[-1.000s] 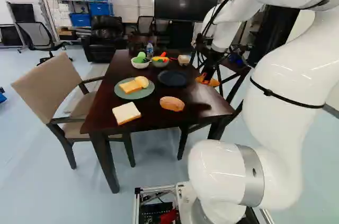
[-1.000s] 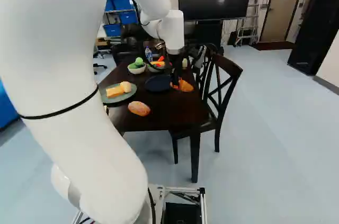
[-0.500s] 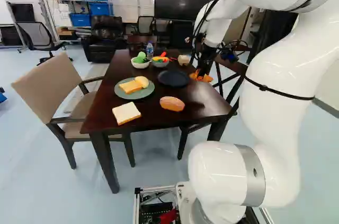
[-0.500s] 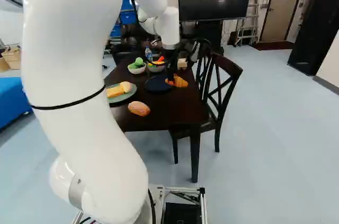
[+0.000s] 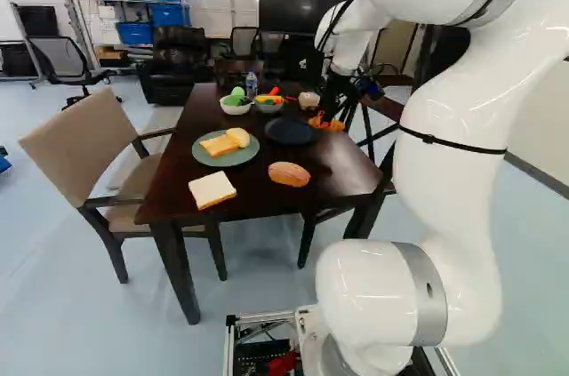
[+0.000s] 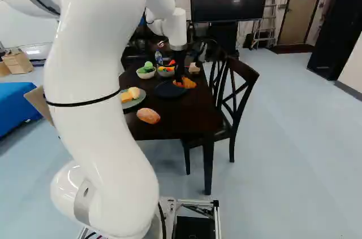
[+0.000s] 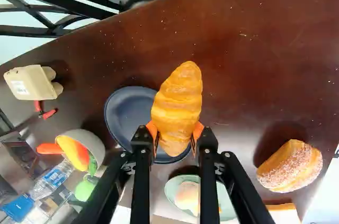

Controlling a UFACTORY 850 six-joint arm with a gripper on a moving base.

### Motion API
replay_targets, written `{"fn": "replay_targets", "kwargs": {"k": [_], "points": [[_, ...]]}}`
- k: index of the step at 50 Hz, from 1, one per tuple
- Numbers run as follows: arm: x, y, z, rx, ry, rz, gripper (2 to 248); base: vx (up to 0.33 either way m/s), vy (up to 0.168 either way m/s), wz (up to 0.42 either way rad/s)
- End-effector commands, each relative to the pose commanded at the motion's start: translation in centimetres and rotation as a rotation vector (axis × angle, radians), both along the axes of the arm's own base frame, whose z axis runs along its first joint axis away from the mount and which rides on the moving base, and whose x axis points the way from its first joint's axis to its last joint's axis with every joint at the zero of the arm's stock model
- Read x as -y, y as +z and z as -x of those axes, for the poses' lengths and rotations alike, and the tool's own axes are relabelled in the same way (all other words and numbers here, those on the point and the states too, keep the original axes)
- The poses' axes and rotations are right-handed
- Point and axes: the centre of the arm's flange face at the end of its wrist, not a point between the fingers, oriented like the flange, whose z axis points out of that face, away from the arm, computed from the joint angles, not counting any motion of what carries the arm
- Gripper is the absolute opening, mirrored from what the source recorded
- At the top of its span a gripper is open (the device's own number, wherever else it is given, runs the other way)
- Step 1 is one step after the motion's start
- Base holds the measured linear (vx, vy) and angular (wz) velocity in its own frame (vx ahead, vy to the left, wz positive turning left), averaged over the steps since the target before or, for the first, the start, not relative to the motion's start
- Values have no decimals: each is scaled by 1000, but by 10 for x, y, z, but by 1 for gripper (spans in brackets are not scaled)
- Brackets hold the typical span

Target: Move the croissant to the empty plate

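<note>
the white arm [image 5: 453, 145] has swung inward over the last second, and the croissant [image 7: 178, 97] has travelled with it, nearer the dark blue plate [image 7: 126, 113]; the base has not moved. the claw [image 7: 175, 131] is pinching the croissant near one end, an orange pad [image 7: 198, 130] pressed to each flank, and the pastry's longer part juts out ahead of the claw. so the pick looks done and the carry well along. seen from the wrist, the end between the pads overlaps the plate's edge, while most of the plate lies off to one side of the claw and the far tip points over the wooden table [image 7: 254, 65]. that plate holds nothing, so i take it for the target. the bowl of toy vegetables [image 7: 98, 144] sits beyond it on the same side, the sugared bun [image 7: 290, 168] is well over to the claw's other side, and the green plate [image 7: 226, 207] with bread shows behind the pads. the next move should be a little more sideways travel to center the croissant, then lowering and letting go. letting go here could leave it tipped on the rim or half on the table.
</note>
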Motion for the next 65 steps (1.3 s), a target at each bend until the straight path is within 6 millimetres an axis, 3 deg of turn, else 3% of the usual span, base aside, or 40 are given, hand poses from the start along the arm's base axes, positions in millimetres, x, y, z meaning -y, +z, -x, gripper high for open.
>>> {"fn": "replay_targets", "kwargs": {"k": [65], "points": [[-72,-7,-100,-36,144,-13,89,0,0,0]]}}
